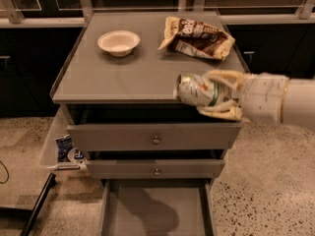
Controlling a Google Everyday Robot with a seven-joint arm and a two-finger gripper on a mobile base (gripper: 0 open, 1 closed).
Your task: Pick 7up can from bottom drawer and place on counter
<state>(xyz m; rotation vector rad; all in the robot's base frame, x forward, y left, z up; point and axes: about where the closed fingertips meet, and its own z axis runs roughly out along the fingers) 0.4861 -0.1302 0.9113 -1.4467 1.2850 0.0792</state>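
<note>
- Below the counter (142, 77), the bottom drawer (155, 208) stood pulled out with no can on its grey floor, so the picking looked done.
- At the counter's front right edge, the gripper (209, 93) clasped the 7up can (194, 89) on its side, not yet set down.
- Setting it on the counter and releasing remained, I judged.
- Toward the counter's far side sat a white bowl (118, 42) and a snack bag (197, 37).

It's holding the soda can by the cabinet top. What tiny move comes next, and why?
Probably ease inward over the counter: the end effector grips the 7up can sideways at the counter's front edge, with bare surface just behind it.
</note>
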